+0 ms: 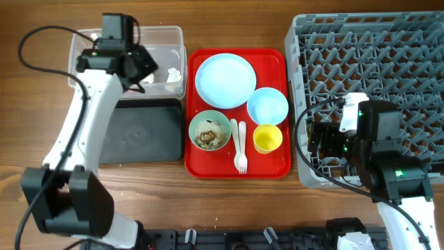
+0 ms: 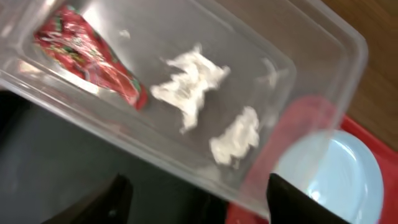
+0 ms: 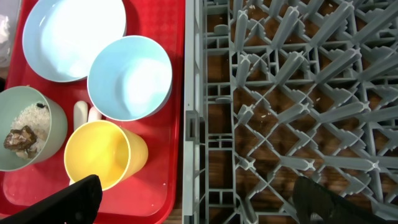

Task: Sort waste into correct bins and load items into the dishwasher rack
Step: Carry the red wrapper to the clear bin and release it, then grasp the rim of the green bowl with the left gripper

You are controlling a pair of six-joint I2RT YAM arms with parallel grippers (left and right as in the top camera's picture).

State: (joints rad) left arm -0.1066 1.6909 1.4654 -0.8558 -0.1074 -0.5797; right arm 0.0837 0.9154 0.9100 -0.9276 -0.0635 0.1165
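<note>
Hovering my left gripper over the clear tub, I am keeping its fingers spread apart with nothing between them. Beneath it the red wrapper and the tissue pieces are lying on the tub's floor, so I am judging the dry waste as sorted. The food scraps are sitting in the pale green bowl on the red serving tray, not yet tipped out. The black tray is lying just beside the tub. My right gripper is hanging over the left edge of the dishwasher rack, its fingers likewise apart and empty, near the yellow cup.

For the scraps, I am planning on rising clear of the tub wall before swinging across. I am aiming at the green bowl's rim on the side away from the fork. I would be carrying the bowl level until it is over the black tray, then tipping slowly so crumbs are not scattering onto the table. Both arms would be crowding the red tray, so I am favouring taking turns.
</note>
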